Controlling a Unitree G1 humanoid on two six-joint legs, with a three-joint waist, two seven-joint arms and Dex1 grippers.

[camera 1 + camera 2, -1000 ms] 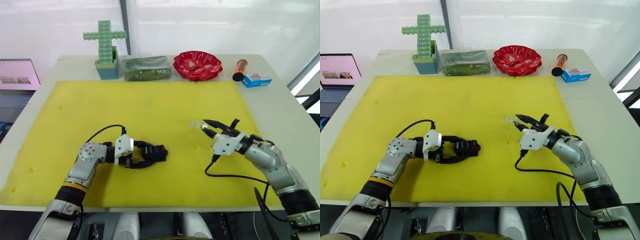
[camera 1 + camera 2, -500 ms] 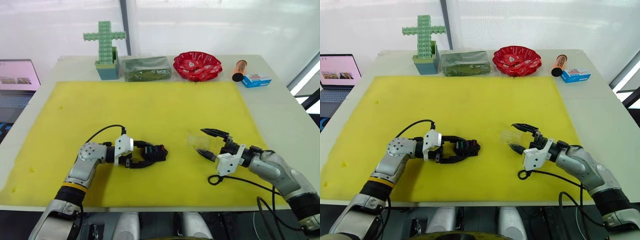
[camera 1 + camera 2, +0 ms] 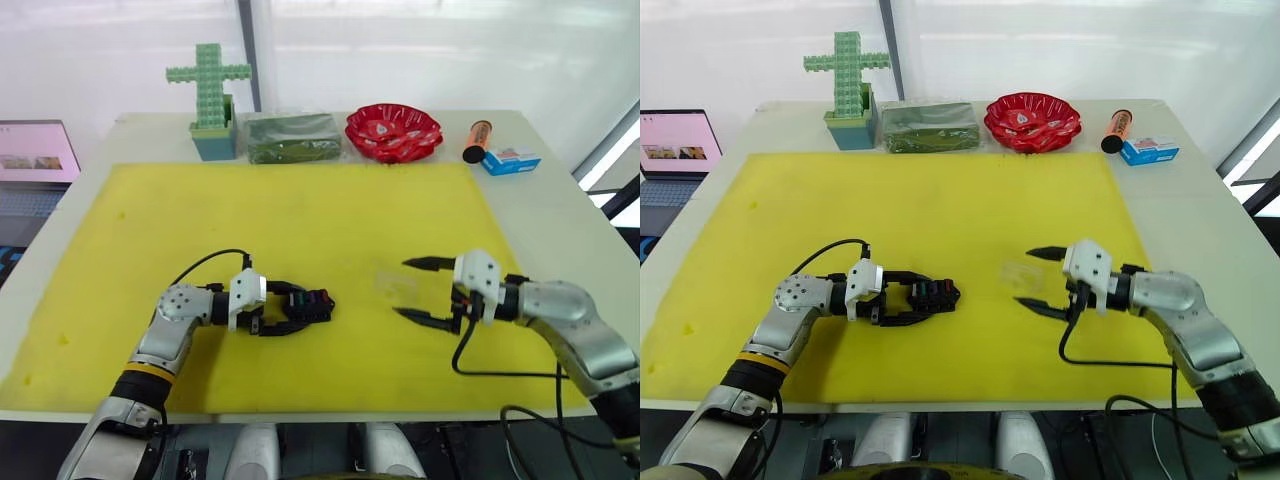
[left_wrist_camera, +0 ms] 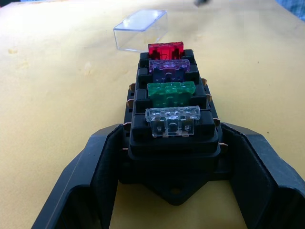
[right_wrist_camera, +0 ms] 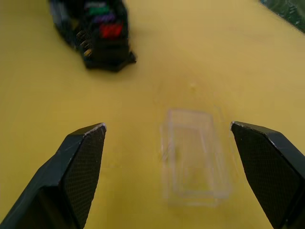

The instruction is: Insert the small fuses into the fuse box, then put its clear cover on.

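The small black rectangular plastic fuse box (image 4: 171,129) sits on the yellow mat (image 3: 300,220), clamped between the fingers of the left gripper (image 3: 285,312); four tiny blade fuses stand in its slots in a row, red (image 4: 165,48), purplish (image 4: 168,66), green (image 4: 170,90) and clear grey (image 4: 172,119). The small transparent rectangular plastic cover (image 5: 194,157) lies on the mat well apart from the box, just beyond the right gripper (image 3: 418,291), whose jaws are spread wide and hold nothing.

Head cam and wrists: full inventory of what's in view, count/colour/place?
fuse box: 1, black, on mat between left gripper's fingers
small fuses: 4, red, purple, green, clear-grey, seated in fuse box
clear cover: 1, transparent, on mat ahead of right gripper
mat: 1, yellow, covers table
block cross: 1, green, table's far edge
green box: 1, dark, far edge
bowl: 1, red, far edge
laptop: 1, left of table
left gripper: around fuse box
right gripper: open
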